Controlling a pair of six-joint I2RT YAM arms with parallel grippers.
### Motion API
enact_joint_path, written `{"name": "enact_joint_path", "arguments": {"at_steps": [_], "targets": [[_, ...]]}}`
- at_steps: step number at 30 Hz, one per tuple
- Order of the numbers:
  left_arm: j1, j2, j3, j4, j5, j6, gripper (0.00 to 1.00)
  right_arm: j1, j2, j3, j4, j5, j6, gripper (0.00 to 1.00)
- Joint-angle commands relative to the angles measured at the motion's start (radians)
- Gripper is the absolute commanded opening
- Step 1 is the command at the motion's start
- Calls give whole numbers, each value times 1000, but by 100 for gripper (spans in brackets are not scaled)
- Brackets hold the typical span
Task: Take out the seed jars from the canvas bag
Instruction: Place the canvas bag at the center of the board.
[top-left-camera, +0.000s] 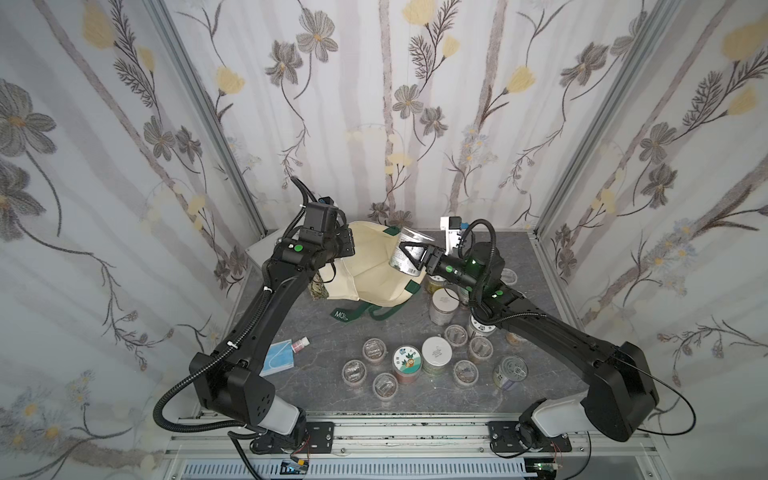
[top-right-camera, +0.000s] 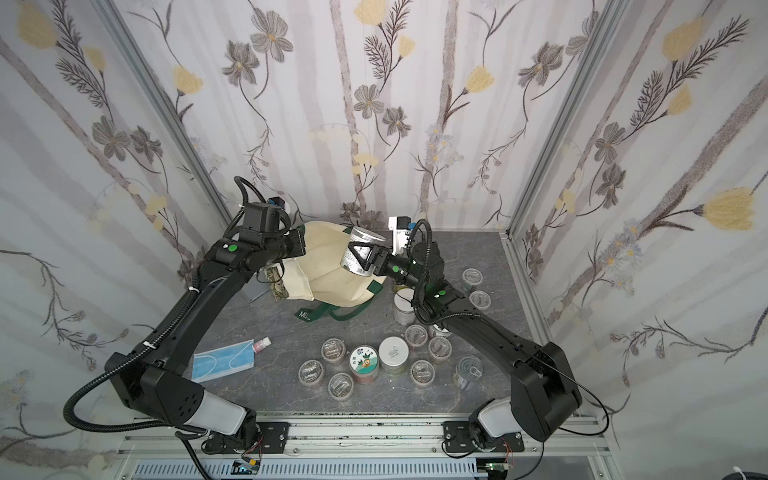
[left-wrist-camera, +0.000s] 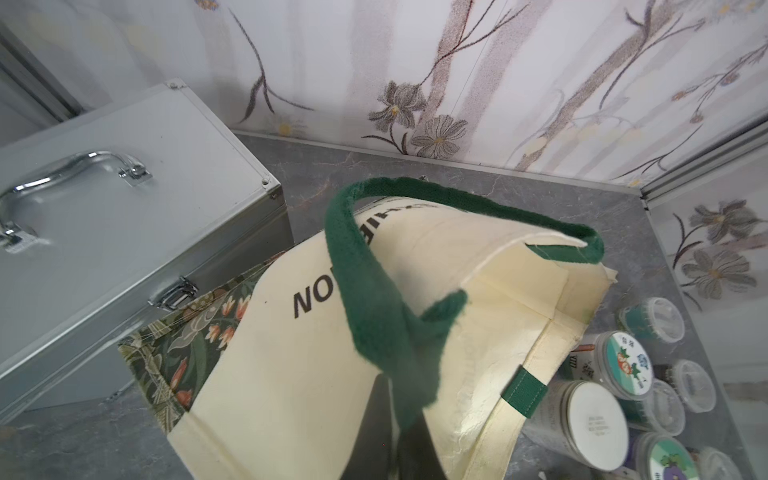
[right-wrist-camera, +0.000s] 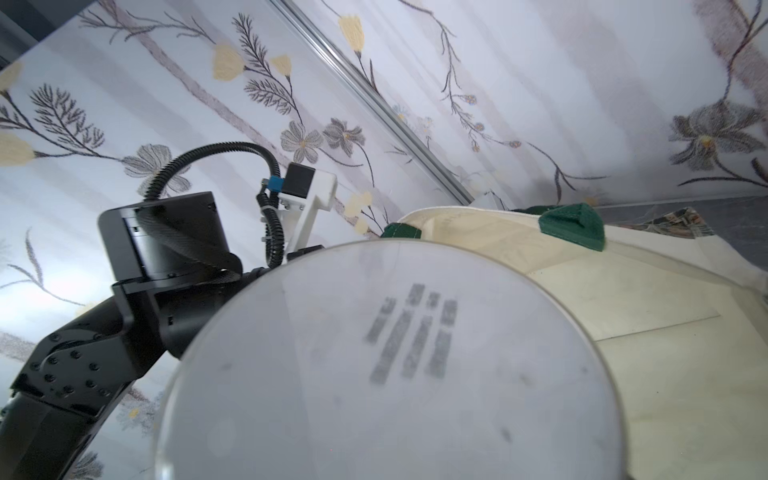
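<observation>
The cream canvas bag (top-left-camera: 374, 266) (top-right-camera: 328, 270) lies tipped at the back of the table. My left gripper (top-left-camera: 351, 246) (left-wrist-camera: 394, 419) is shut on its dark green handle (left-wrist-camera: 365, 291) and holds that side up. My right gripper (top-left-camera: 409, 253) (top-right-camera: 359, 253) is shut on a tall seed jar (top-left-camera: 411, 239) with a white lid (right-wrist-camera: 395, 374), tilted in the air just beside the bag's mouth. That lid hides the right jaws in the right wrist view. Several seed jars (top-left-camera: 436, 355) (top-right-camera: 363, 363) stand on the table in front, under the right arm.
A silver metal case (left-wrist-camera: 124, 208) (top-left-camera: 259, 249) stands at the back left, against the bag's patterned base. A blue face mask (top-left-camera: 278, 357) and a tiny pink-capped bottle (top-left-camera: 300, 344) lie near the left arm. Floral walls close in three sides.
</observation>
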Motion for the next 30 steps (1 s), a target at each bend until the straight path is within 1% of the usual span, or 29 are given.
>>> {"name": "enact_joint_path", "arguments": {"at_steps": [1, 3, 4, 5, 7, 9, 10, 12, 16, 19, 21, 22, 25, 26, 28, 29, 30], "targets": [[58, 61, 93, -70, 135, -254, 0, -15, -48, -9, -7, -28, 33, 59], [112, 91, 101, 4, 260, -387, 0, -23, -73, -10, -39, -30, 34, 59], [138, 102, 87, 69, 318, -470, 0, -26, -84, -12, -49, -36, 34, 60], [158, 107, 67, 140, 362, -556, 0, -31, -95, -16, -57, -39, 34, 60], [180, 122, 27, 285, 405, -696, 0, -35, -113, -19, -81, -35, 32, 60], [195, 144, -27, 424, 411, -837, 0, -40, -126, -30, -85, -33, 31, 60], [199, 155, -45, 472, 401, -885, 0, -41, -130, -33, -89, -33, 31, 60], [203, 178, -98, 590, 361, -989, 0, -41, -135, -42, -87, -38, 33, 60], [211, 239, -152, 753, 295, -1207, 0, -46, -135, -61, -76, -44, 49, 60], [208, 261, -179, 791, 260, -1323, 0, -46, -140, -76, -66, -47, 61, 60], [210, 239, -248, 811, 218, -1369, 0, -47, -147, -84, -71, -38, 61, 61], [210, 224, -263, 797, 202, -1370, 0, -49, -148, -86, -71, -37, 61, 61], [213, 180, -270, 707, 169, -1312, 0, -49, -149, -88, -76, -35, 61, 61], [216, 164, -279, 687, 161, -1298, 13, -50, -148, -88, -77, -37, 61, 61], [230, 137, -290, 652, 153, -1274, 52, -50, -146, -88, -77, -38, 61, 61], [237, 120, -290, 628, 155, -1251, 74, -51, -145, -89, -77, -40, 63, 61], [240, 105, -283, 608, 159, -1218, 94, -51, -145, -93, -70, -45, 69, 61]]}}
